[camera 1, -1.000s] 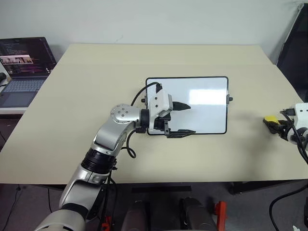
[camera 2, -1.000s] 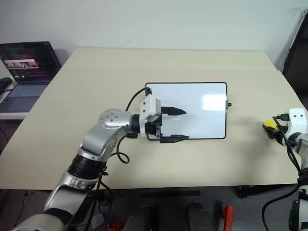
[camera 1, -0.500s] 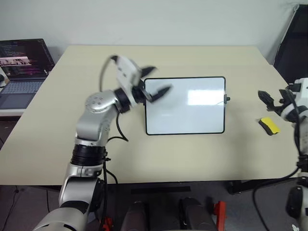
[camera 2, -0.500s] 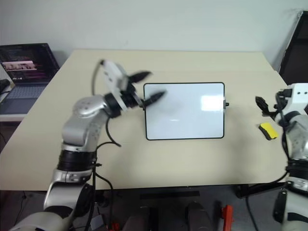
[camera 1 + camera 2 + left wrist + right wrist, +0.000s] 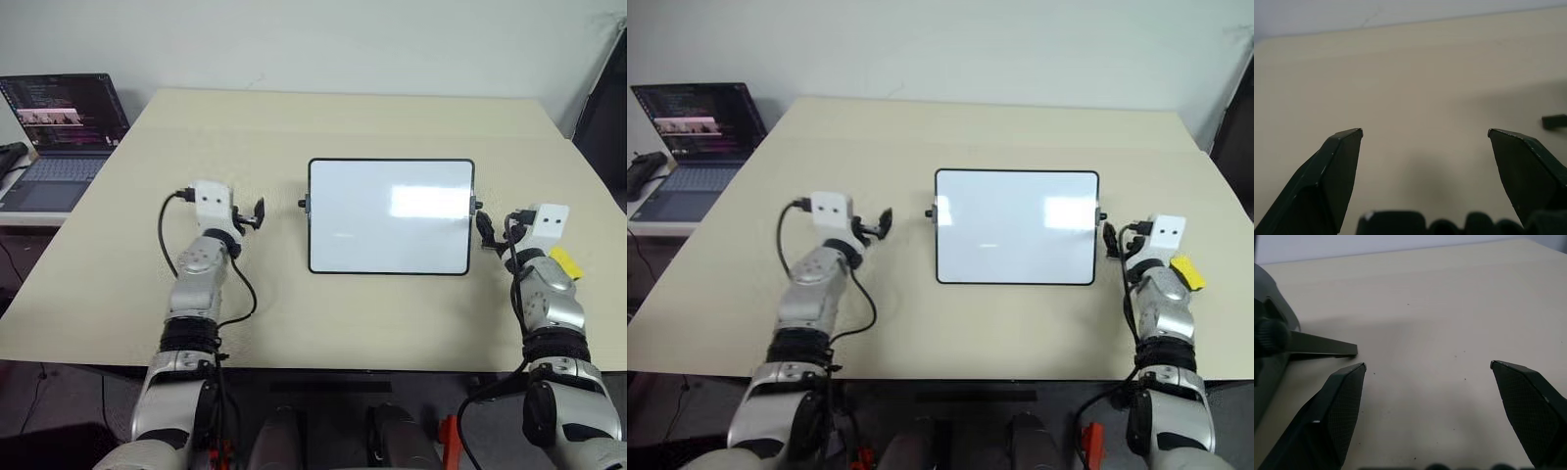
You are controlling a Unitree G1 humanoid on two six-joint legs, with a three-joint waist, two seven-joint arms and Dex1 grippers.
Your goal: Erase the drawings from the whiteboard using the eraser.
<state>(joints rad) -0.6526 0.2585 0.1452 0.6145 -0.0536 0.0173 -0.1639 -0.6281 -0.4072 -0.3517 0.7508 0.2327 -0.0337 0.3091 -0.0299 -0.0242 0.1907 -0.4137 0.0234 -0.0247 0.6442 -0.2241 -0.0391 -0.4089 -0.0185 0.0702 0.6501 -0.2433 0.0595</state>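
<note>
My left arm has pulled back off the whiteboard (image 5: 391,215) since a second ago, and the eraser I carried is set down. My left end effector (image 5: 257,212) hangs spread and empty just left of the whiteboard; my right end effector (image 5: 483,227) stands spread wide at its right edge. The yellow eraser (image 5: 565,262) lies on the counter (image 5: 294,127) right of the whiteboard, long axis slanting away. The whiteboard stands tilted, long axis crosswise, its face wiped clean.

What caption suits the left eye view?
Whiteboard wiped clean, both open claws, left claw and right claw, flank it; eraser lies aside.
</note>
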